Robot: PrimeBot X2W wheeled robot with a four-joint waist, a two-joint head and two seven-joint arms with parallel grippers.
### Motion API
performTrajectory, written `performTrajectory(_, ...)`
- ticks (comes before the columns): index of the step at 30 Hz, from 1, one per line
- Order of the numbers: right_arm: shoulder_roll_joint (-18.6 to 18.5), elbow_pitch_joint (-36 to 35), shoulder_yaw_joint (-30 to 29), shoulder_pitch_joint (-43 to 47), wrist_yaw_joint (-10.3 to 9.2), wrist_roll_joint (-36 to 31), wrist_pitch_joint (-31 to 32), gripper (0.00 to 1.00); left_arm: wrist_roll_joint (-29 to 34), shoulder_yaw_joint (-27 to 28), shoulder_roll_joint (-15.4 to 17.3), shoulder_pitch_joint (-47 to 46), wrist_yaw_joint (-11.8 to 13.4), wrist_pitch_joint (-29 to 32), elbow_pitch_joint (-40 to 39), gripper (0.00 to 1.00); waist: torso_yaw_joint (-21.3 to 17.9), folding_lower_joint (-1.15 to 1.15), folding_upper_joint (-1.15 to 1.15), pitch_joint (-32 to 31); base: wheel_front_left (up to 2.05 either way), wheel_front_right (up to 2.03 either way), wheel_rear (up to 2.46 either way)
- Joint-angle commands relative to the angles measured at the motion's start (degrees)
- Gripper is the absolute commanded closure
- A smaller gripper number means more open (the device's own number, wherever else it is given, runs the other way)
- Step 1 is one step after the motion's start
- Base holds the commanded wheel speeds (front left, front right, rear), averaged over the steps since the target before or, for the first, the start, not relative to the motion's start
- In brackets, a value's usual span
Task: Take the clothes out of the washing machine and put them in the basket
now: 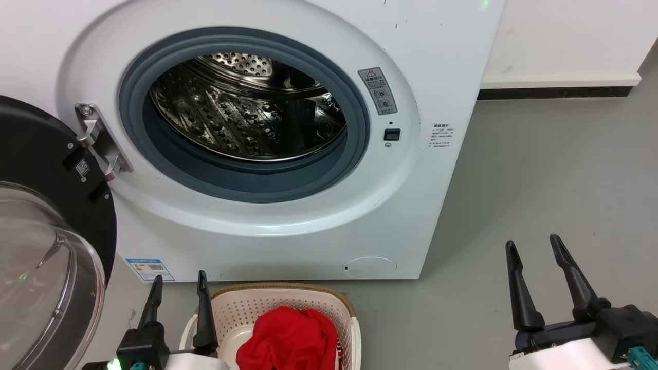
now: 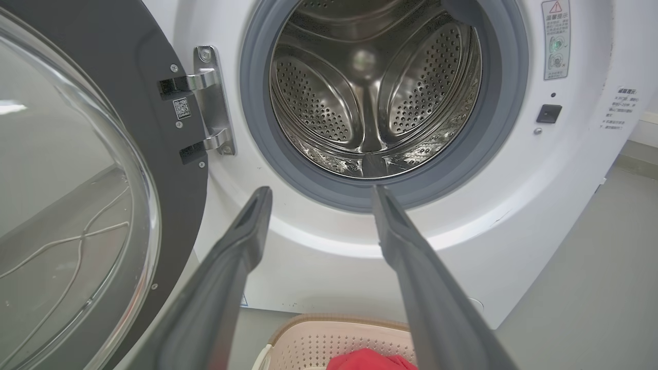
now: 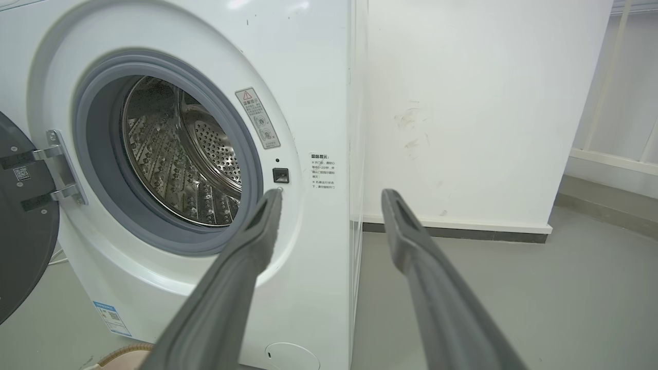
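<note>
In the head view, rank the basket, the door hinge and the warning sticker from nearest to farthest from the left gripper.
1. basket, right beside the left gripper, at the bottom.
2. door hinge, up on the washing machine's left side.
3. warning sticker, high on its right side.

Spread left claw point(image 2: 318, 192), bare drum point(image 2: 375, 87), clothes point(image 2: 371, 358) in basket point(image 2: 318, 341)

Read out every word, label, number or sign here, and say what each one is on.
"温馨提示" (as far as I can tell), under a red triangle: grey sticker on the washing machine front; the icons below it are unreadable.
Printed notice right of it: Chinese lines, too small to read.
Blue label at the machine's lower left: QR code, text too small.
QR sticker on the door: no readable text.
</note>
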Motion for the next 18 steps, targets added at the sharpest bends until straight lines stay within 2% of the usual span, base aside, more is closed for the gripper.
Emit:
performTrajectory(1,0.06,0.03,0.02,0.54,-0.06,0.22,-0.11,0.00,-0.01,0.15,-0.12,0.44,0.25,-0.15,0.16,0.00,-0.02,0.00,0.00,-0.04,0.00,0.00,0.00)
performTrajectory(6,0.06,0.04,0.22,0.65,-0.05,0.26,-0.11,0.00,-0.27,0.16,-0.12,0.41,0.30,-0.15,0.12,0.00,-0.05,0.00,0.00,-0.26,0.00,0.00,0.00)
performTrajectory(7,0.00,0.02,0.20,0.01,0.00,0.08,0.00,1.00,-0.11,0.03,0.00,0.01,0.10,0.01,0.03,1.00,-0.05,0.00,0.00,-0.27,0.00,0.00,0.00)
performTrajectory(12,0.01,2.38,0.33,0.61,0.00,0.42,0.22,1.00,-0.48,-0.28,-0.03,0.50,0.19,0.45,2.66,1.00,-0.06,0.00,0.00,-0.30,0.00,0.00,0.00)
performTrajectory(18,-0.50,3.36,0.33,-0.20,0.00,8.35,1.43,1.00,-7.69,0.47,-0.04,-0.69,-0.85,2.32,3.42,1.00,0.04,0.00,0.00,-0.35,0.00,0.00,0.00)
